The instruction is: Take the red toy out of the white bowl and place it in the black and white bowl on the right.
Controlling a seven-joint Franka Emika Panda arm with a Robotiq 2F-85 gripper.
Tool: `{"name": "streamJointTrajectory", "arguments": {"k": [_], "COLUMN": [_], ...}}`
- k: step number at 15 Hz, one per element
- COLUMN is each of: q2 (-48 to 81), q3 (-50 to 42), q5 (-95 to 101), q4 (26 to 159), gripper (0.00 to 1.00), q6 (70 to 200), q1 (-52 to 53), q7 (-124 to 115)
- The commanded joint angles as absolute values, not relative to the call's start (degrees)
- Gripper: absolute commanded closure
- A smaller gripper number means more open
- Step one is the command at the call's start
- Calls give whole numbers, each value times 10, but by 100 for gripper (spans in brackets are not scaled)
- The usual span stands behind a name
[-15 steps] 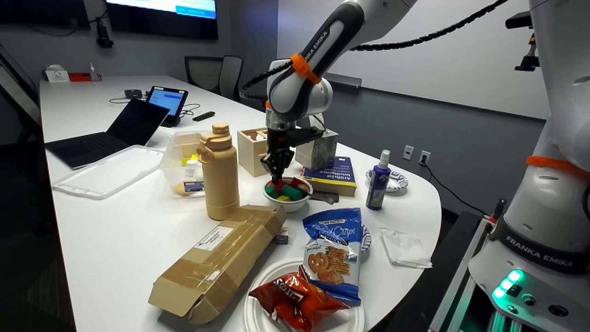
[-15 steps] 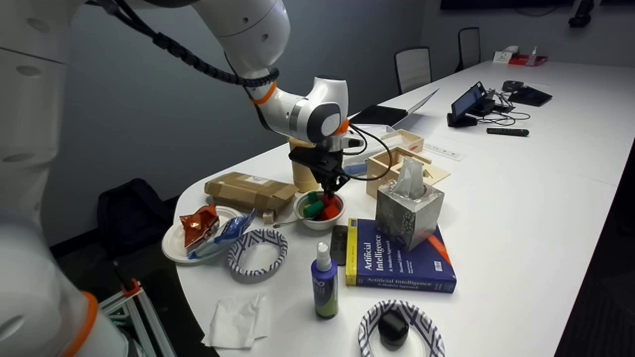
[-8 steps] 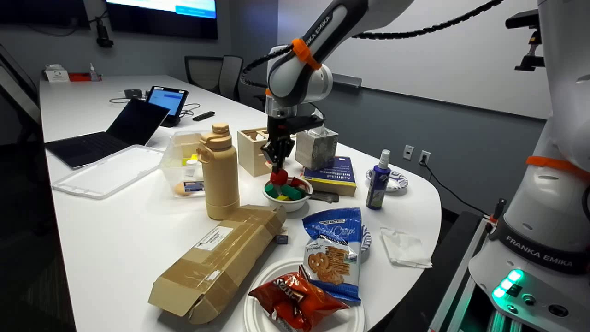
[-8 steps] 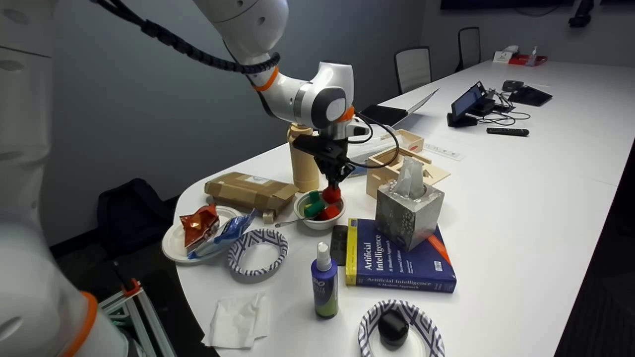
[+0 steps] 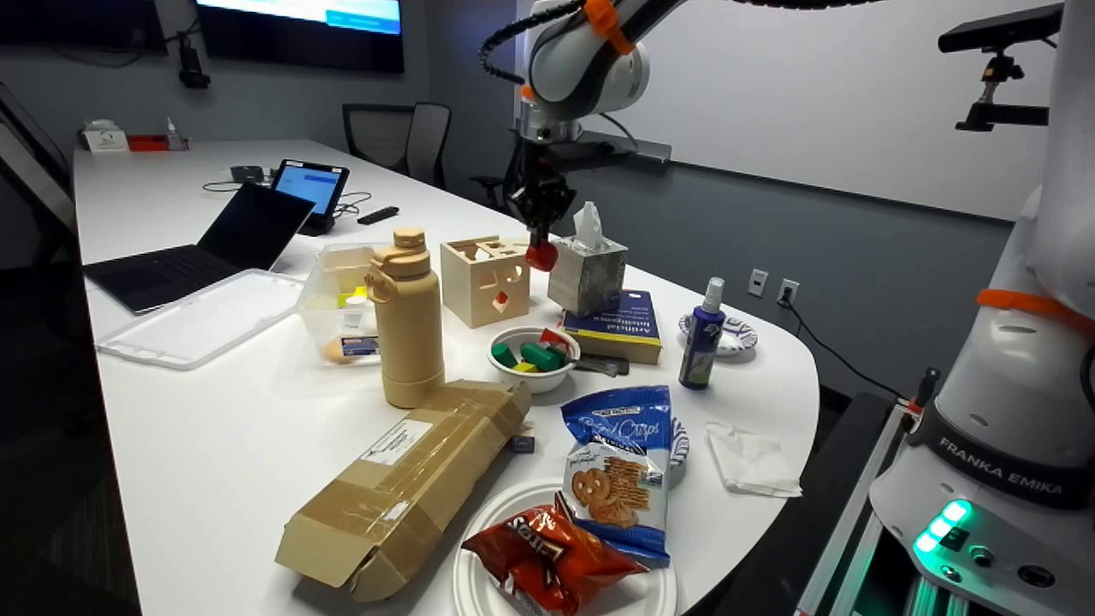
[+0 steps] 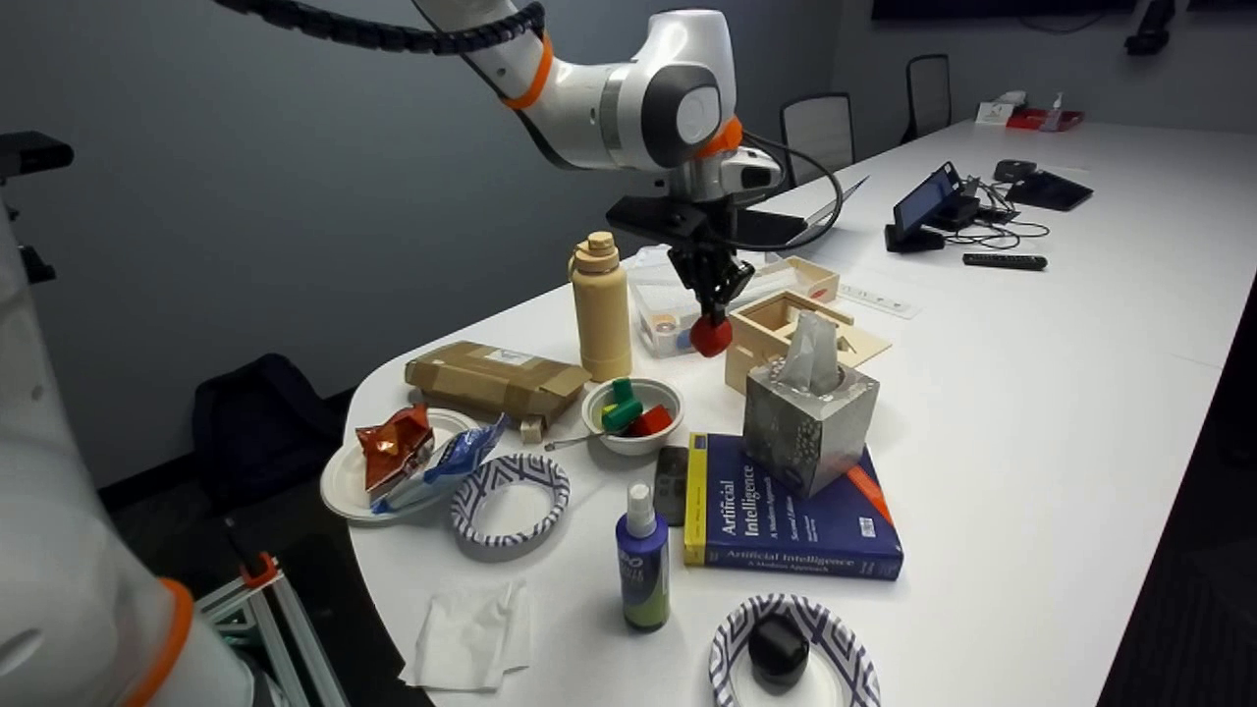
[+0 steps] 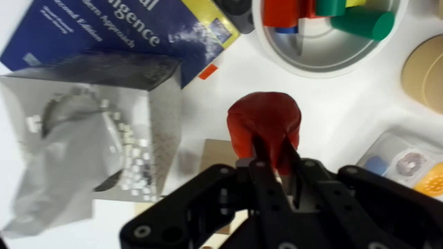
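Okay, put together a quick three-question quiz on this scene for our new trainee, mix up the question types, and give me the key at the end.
1. What is the gripper holding?
2. True or false: the tissue box rests on the book.
3. Which lie in the white bowl? (a) spray bottle (b) green pieces (c) flask

Key: 1. The red toy. 2. True. 3. b.

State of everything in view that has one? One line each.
Gripper: shut on red toy
Red toy: held, in the air
White bowl: upright, pieces inside
Tan bottle: upright, capped
Spray bottle: upright
Book: closed, lying flat
Tissue box: upright, tissue sticking out
Laptop: open, dark
Tablet: lit
Clear box: open
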State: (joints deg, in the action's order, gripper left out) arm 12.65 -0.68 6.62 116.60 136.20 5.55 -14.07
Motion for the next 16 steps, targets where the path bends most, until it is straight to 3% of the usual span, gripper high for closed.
{"name": "streamJointTrajectory", "arguments": {"k": [1,11,16], "q2": [50,-92,-90], "q3": [-41,-46,-55], "q5": [140,264,271], "q4": [1220,1339,1396], "gripper": [97,97,97], "q6": [1326,1184,1209], "q1": [53,-34,-72], "q7": [-250,-483,-531]}}
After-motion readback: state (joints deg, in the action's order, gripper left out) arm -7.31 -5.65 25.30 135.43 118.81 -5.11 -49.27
